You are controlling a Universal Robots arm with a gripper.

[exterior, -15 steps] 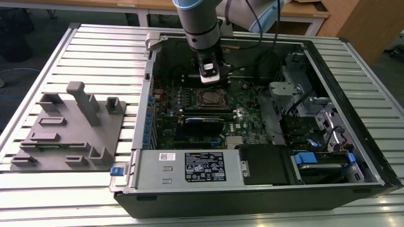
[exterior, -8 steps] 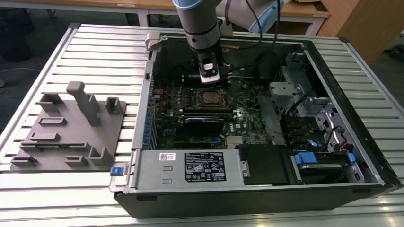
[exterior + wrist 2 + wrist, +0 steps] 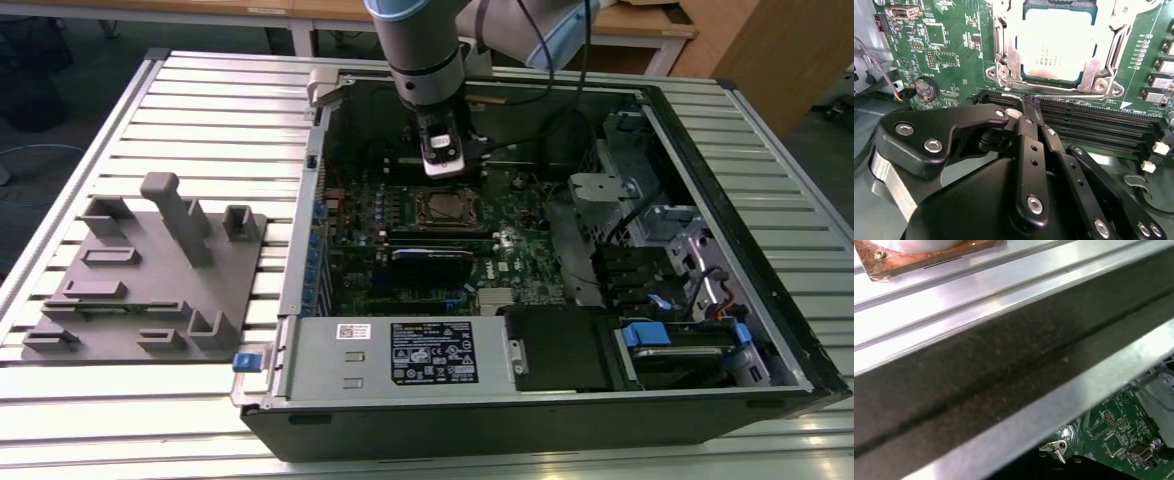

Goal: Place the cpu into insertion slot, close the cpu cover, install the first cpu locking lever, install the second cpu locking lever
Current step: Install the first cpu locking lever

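I see the slatted metal table [image 3: 120,110] carrying the open computer case [image 3: 747,200], which lies on its side and holds the green circuit board [image 3: 400,270], a power supply [image 3: 400,352] at its 6 o'clock edge and drive bays with blue tabs [image 3: 643,335] toward 4 o'clock. A grey plastic fixture [image 3: 140,275] sits on the table at the case's 9 o'clock. My arm [image 3: 420,50] comes down into the case from 12 o'clock, and the gripper [image 3: 1030,106] hangs just off the socket's edge, over the long black slots [image 3: 1094,120]. Its fingers [image 3: 1029,150] look pressed together at the tips with nothing between them. In the second wrist view the cpu [image 3: 1056,50] lies seated in the insertion slot [image 3: 1000,30], its dull silver face showing through the window of the cpu cover [image 3: 1104,52], which lies down flat over it. A thin wire lever [image 3: 1054,95] runs along the socket's near edge. In the first wrist view the case's dark wall [image 3: 1004,365] crosses the frame.
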